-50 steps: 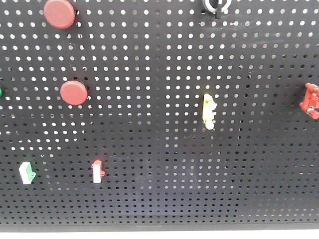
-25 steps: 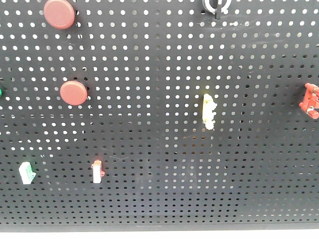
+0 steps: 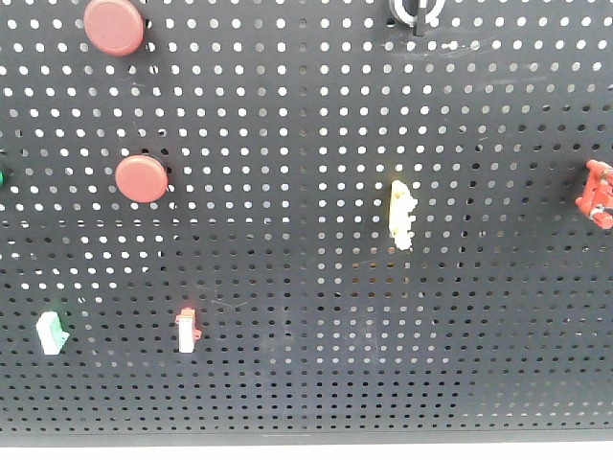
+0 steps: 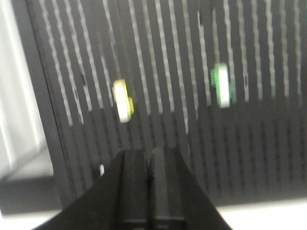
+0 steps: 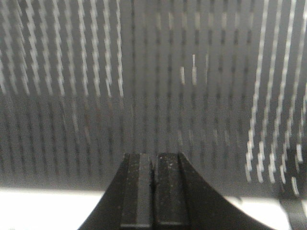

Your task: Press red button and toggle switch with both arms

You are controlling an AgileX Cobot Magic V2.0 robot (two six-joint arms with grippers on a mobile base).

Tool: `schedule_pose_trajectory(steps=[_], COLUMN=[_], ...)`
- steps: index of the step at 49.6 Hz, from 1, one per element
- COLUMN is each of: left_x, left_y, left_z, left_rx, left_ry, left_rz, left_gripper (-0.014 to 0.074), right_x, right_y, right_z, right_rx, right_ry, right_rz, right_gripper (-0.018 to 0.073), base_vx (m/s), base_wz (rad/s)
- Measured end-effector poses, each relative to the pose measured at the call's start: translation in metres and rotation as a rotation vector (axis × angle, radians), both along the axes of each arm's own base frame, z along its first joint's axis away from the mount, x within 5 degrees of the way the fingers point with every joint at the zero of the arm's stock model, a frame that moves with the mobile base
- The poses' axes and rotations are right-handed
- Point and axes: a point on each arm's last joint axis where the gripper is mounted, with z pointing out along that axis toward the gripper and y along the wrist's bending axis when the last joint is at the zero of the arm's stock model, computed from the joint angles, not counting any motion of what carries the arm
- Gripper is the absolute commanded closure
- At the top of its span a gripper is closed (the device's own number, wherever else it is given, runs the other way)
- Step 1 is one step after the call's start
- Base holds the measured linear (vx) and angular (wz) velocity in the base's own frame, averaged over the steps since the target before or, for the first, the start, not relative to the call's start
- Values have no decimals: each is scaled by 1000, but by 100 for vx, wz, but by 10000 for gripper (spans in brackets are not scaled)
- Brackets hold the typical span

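The red button [image 3: 114,26], the larger of two red discs, sits at the top left of the black pegboard [image 3: 306,115]. The toggle switch [image 3: 415,11], a silver ring with a black lever, is cut off by the top edge right of centre. Neither gripper shows in the front view. My left gripper [image 4: 149,152] is shut and empty, pointing at the board's lower left area. My right gripper [image 5: 153,155] is shut and empty, facing bare blurred pegboard [image 5: 153,86]. Neither wrist view shows the button or the toggle.
A smaller red disc [image 3: 142,179], a green button [image 3: 2,177] at the left edge, a pale yellow clip switch [image 3: 402,213], a red-and-white rocker [image 3: 187,329], a green-and-white rocker [image 3: 52,332] and a red part [image 3: 599,192] are on the board. The left wrist view shows a yellow-white switch [image 4: 122,100] and a green-white one [image 4: 221,85].
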Motion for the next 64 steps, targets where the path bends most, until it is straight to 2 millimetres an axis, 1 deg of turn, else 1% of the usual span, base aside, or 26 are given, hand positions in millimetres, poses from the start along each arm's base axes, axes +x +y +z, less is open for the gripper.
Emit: schedule_pose_trajectory(steps=[5, 7, 9, 11, 12, 14, 15, 16, 17, 18, 19, 20, 21, 22, 23, 27, 28, 30, 31, 35, 40, 43, 48, 53, 59, 64], left_x=[-2, -4, -7, -13, -18, -24, -29, -36, -40, -41, -45, -46, -46, -47, -50, -42, -37, -24, -19, 1, 29, 41, 54, 60, 64, 74], left_y=[0, 0, 0, -1, -2, -2, -3, -3, -3, -3, -3, -3, -3, -3, -3, -2, -2, -1, -1, 1, 3, 3, 2, -5, -17, -31], left_z=[9, 17, 30, 47, 63, 80, 93, 110, 123, 132, 144, 156, 163, 174, 184, 210, 218, 223, 225, 225, 215, 210, 207, 209, 217, 227], left_rx=[-101, -124, -125, -112, -99, -72, -57, -44, -36, -34, -32, -34, -40, -44, -49, -79, -87, -101, -105, -120, -132, -136, -164, -188, -180, -177], left_ry=[-68, -88, -120, -164, -205, -241, -271, -311, -333, -340, -360, -364, -364, -372, -379, -342, -320, -258, -227, -120, 18, 66, 101, 75, 32, 40], left_rz=[-26, -37, -43, -48, -50, -48, -46, -44, -43, -43, -42, -42, -44, -46, -46, -50, -50, -45, -42, -30, -17, -12, -29, -103, -207, -310], left_gripper=[595, 595, 595, 595, 595, 595, 595, 595, 595, 595, 595, 595, 595, 595, 595, 595, 595, 595, 595, 595, 595, 595, 595, 595, 595, 596], right_x=[-4, -7, -11, -15, -18, -22, -23, -25, -26, -26, -24, -23, -24, -21, -21, -11, -7, 0, 7, 25, 46, 55, 62, 63, 63, 63], right_y=[0, 0, -1, -1, -1, -2, -2, -2, -2, -2, -2, -2, -2, -2, -2, -2, -2, -2, -1, 0, 1, 1, 1, 1, 1, 1], right_z=[16, 29, 44, 61, 71, 89, 96, 109, 119, 130, 136, 145, 156, 162, 171, 202, 208, 217, 220, 227, 225, 222, 220, 220, 220, 220], right_rx=[103, 137, 155, 165, 169, 172, 173, 173, 173, 172, 170, 167, 165, 159, 156, 127, 115, 94, 80, 36, 12, 11, 12, 14, 14, 14], right_ry=[-116, -158, -201, -232, -246, -258, -258, -255, -248, -250, -227, -218, -226, -206, -211, -198, -194, -187, -171, -135, -77, -49, -31, -33, -36, -36], right_rz=[28, 36, 42, 45, 46, 46, 45, 43, 41, 40, 37, 34, 33, 29, 27, 16, 13, 6, 2, -11, -16, -17, -16, -15, -15, -15], right_gripper=[559, 559, 559, 559, 559, 559, 559, 559, 559, 559, 559, 559, 559, 559, 559, 559, 559, 559, 559, 559, 559, 559, 559, 559, 559, 559], base_vx=[0, 0, 0, 0, 0, 0, 0, 0, 0, 0, 0, 0, 0, 0, 0, 0, 0, 0, 0, 0, 0, 0, 0, 0, 0, 0], base_wz=[0, 0, 0, 0, 0, 0, 0, 0, 0, 0, 0, 0, 0, 0, 0, 0, 0, 0, 0, 0, 0, 0, 0, 0, 0, 0])
